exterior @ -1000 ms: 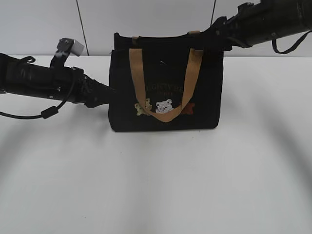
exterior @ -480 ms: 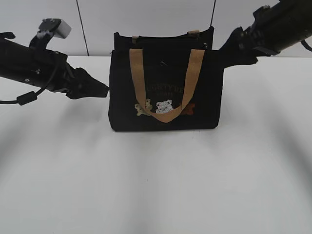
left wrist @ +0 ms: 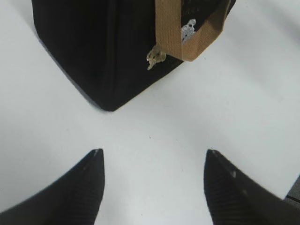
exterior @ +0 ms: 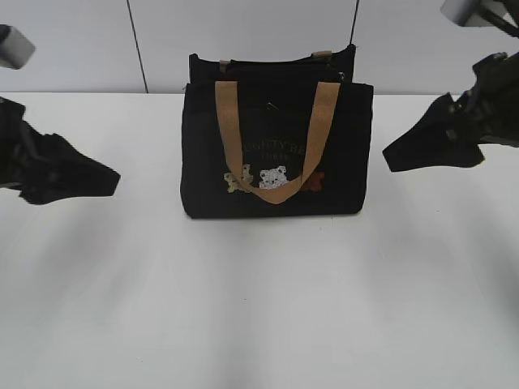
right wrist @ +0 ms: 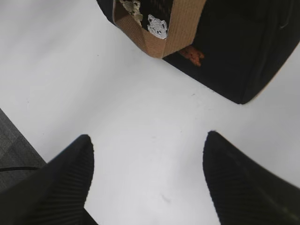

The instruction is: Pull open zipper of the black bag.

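The black bag (exterior: 276,154) stands upright mid-table, its tan handle (exterior: 276,190) hanging over the bear pictures on its front. The zipper runs along the top, but I cannot make it out from here. My left gripper (exterior: 109,180) hangs to the bag's left, well apart from it, open and empty. My right gripper (exterior: 391,154) sits off the bag's right side, also open and empty. The left wrist view shows the left gripper (left wrist: 153,151) open over bare table, the black bag (left wrist: 93,47) ahead. In the right wrist view, my right gripper (right wrist: 148,136) is open and the black bag (right wrist: 243,47) lies beyond it.
The white table (exterior: 259,308) spreads out in front of the bag and to both sides. A pale panelled wall (exterior: 73,40) rises close behind it. In the right wrist view the table edge and grey floor (right wrist: 14,150) show at lower left.
Both arms have drawn back from the bag's top and sides, the left going left and up, the right going right and down. Both grippers' jaws have widened.
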Robot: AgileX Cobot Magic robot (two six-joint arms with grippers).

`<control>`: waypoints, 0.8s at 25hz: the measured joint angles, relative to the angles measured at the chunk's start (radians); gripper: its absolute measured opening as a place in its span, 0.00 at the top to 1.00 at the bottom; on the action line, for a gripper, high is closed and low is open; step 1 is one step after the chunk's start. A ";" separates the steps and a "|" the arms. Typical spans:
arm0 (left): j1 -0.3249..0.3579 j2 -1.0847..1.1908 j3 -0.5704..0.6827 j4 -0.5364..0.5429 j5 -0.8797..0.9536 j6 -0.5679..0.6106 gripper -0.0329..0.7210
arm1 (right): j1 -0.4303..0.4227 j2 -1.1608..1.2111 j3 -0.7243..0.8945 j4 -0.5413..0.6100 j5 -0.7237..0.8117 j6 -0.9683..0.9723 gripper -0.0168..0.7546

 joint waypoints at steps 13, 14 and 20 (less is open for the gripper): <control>0.000 -0.622 0.046 0.602 0.304 -0.711 0.30 | 0.000 -0.534 0.174 -0.119 0.071 0.202 0.27; 0.000 -0.667 0.046 0.641 0.336 -0.754 0.30 | 0.000 -0.570 0.186 -0.144 0.087 0.228 0.27; 0.000 -0.892 0.046 0.815 0.465 -0.937 0.30 | 0.000 -0.822 0.244 -0.296 0.217 0.405 0.27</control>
